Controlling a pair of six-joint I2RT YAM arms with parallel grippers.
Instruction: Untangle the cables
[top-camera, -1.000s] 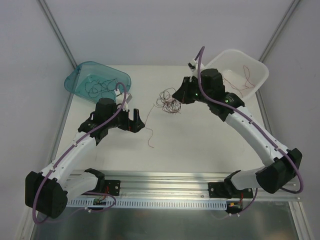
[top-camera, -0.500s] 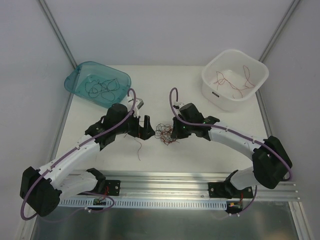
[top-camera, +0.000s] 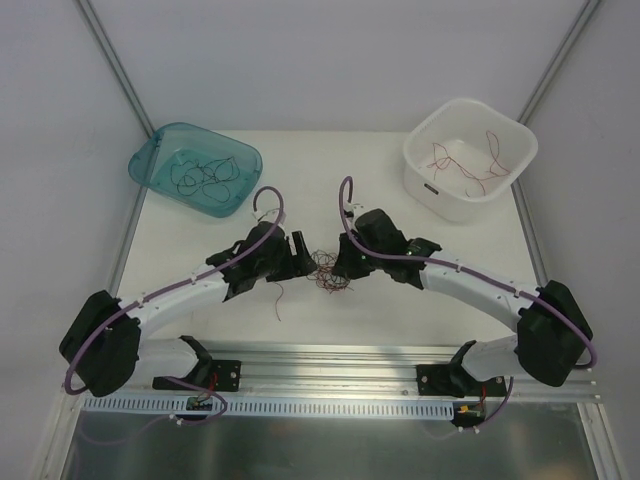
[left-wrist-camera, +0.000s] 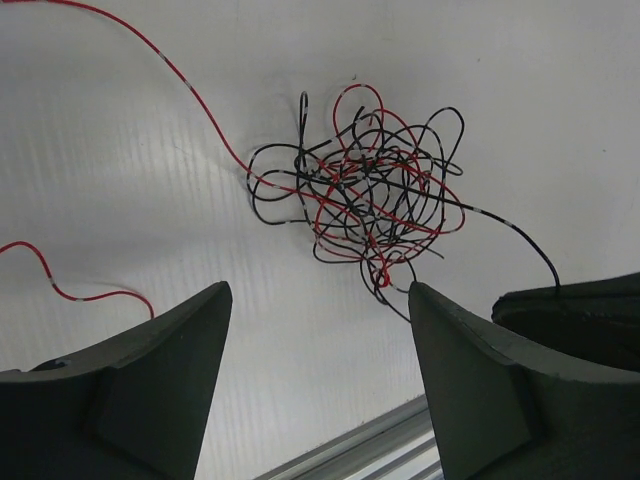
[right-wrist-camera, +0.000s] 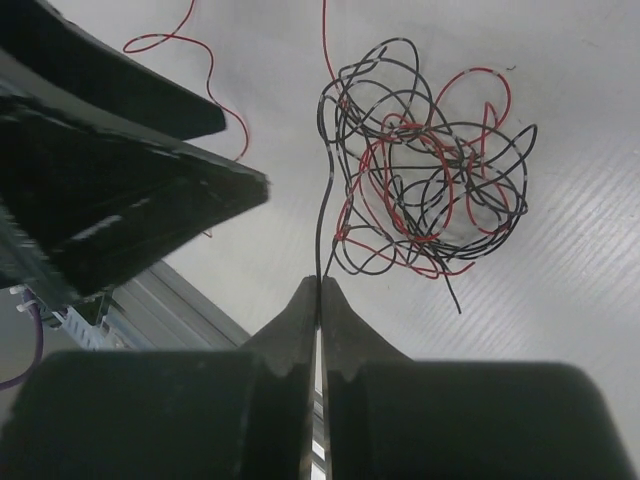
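Observation:
The cables (top-camera: 329, 270) are a small ball of thin red and black strands lying on the white table between the two grippers. In the left wrist view the ball (left-wrist-camera: 372, 195) lies just ahead of my left gripper (left-wrist-camera: 320, 300), whose jaws stand open and empty. A black strand (right-wrist-camera: 322, 215) runs from the ball (right-wrist-camera: 425, 190) into my right gripper (right-wrist-camera: 321, 285), which is shut on it. One loose red strand (top-camera: 279, 298) trails toward the near edge below the left gripper (top-camera: 303, 255). The right gripper (top-camera: 341, 266) sits at the ball's right side.
A teal tub (top-camera: 195, 167) at the back left holds dark strands. A white tub (top-camera: 470, 158) at the back right holds red strands. An aluminium rail (top-camera: 330, 360) runs along the near table edge, on the near side of both grippers.
The right arm swung from the back right down to the table's middle, bringing the ball with it. The left gripper moved right, up to the ball, and its jaws narrowed somewhat.

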